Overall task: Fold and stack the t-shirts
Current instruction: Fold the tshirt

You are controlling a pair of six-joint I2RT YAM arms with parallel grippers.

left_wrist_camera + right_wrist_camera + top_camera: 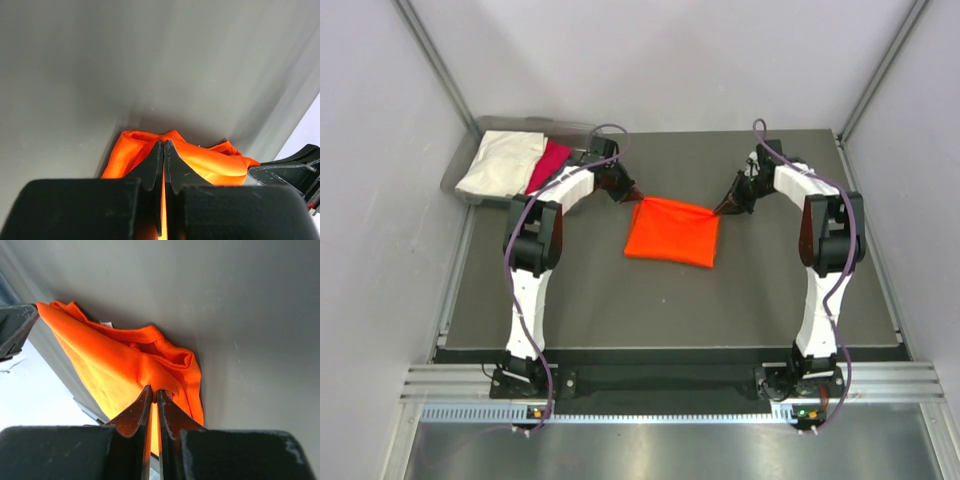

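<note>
A bright orange t-shirt [672, 232] lies folded into a rough rectangle in the middle of the dark table [620, 300]. My left gripper [635, 198] is shut on its far left corner; the left wrist view shows orange cloth [210, 160] pinched in the thin slit between the jaws [164, 145]. My right gripper [720, 210] is shut on the far right corner, and the right wrist view has orange cloth [115, 365] caught between its fingertips [154, 390]. A cream-white t-shirt [500, 162] and a magenta-pink t-shirt [548, 165] lie at the back left.
A grey plastic bin [480, 190] at the table's back left corner holds the cream and pink shirts. White walls close in on three sides. The left arm [535, 240] and right arm [825, 240] rise from the near edge.
</note>
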